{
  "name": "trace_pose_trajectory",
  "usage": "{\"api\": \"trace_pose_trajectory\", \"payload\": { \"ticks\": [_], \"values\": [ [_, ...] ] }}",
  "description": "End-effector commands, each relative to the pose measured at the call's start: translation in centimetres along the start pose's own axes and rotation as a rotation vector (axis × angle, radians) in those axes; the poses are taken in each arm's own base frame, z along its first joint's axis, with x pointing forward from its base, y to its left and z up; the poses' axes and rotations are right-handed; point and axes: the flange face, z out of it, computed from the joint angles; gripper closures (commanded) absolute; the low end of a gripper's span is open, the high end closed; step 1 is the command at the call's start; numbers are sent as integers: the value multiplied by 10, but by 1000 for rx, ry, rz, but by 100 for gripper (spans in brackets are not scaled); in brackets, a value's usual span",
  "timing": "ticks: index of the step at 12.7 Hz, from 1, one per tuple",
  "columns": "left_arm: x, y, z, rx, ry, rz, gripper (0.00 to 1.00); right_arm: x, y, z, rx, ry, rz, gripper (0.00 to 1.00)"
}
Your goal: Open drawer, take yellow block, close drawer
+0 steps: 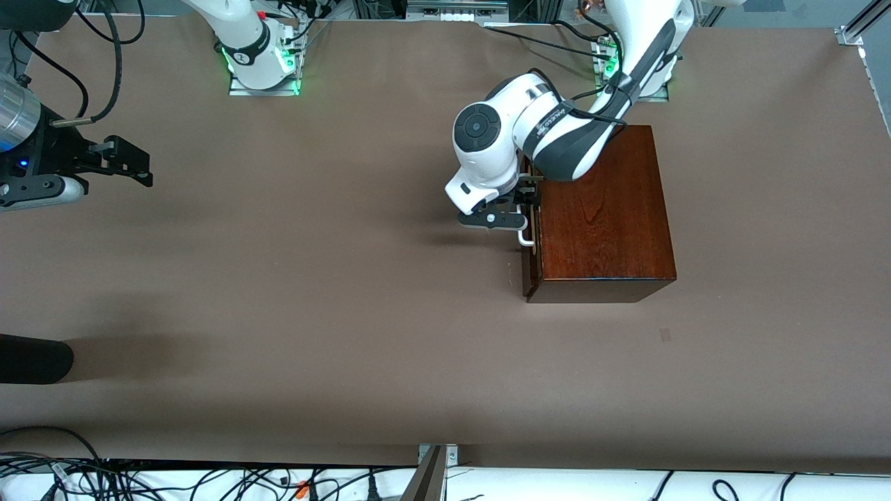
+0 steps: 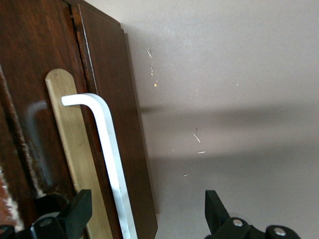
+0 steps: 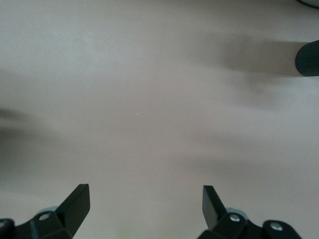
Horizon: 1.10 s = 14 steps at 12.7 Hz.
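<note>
The dark reddish-brown wooden box [image 1: 605, 223] stands at the left arm's end of the table. Its drawer [image 1: 530, 268] looks pushed in, with the white bar handle [image 1: 527, 240] facing the right arm's end. My left gripper [image 1: 527, 203] is at the drawer front, open, one finger on each side of the handle. In the left wrist view the handle [image 2: 107, 144] runs between the fingers [image 2: 79, 209] of my left gripper [image 2: 147, 214], in front of the drawer front [image 2: 45, 45]. The yellow block is hidden. My right gripper [image 1: 143, 170] waits open over bare table [image 3: 145, 204].
A black rounded object [image 1: 35, 358] reaches in at the table's edge at the right arm's end, nearer to the front camera; it also shows in the right wrist view [image 3: 306, 59]. Brown table [image 1: 313, 278] spreads between the grippers. Cables lie along the front edge.
</note>
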Motion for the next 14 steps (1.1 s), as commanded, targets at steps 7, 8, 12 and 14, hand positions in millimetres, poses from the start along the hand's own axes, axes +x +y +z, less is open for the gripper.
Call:
{"api": "trace_pose_trajectory", "payload": {
  "ticks": [7,8,12,14],
  "values": [
    [-1,4,22,35,34,-34,0,-4,2,-5,17,4,4,0],
    [0,6,23,27,40,-44,0,-4,2,-5,17,4,4,0],
    [-7,21,32,25,39,-52,0,-4,2,-5,17,4,4,0],
    [-7,21,32,22,41,-52,0,-4,2,-5,17,4,4,0]
  ]
}}
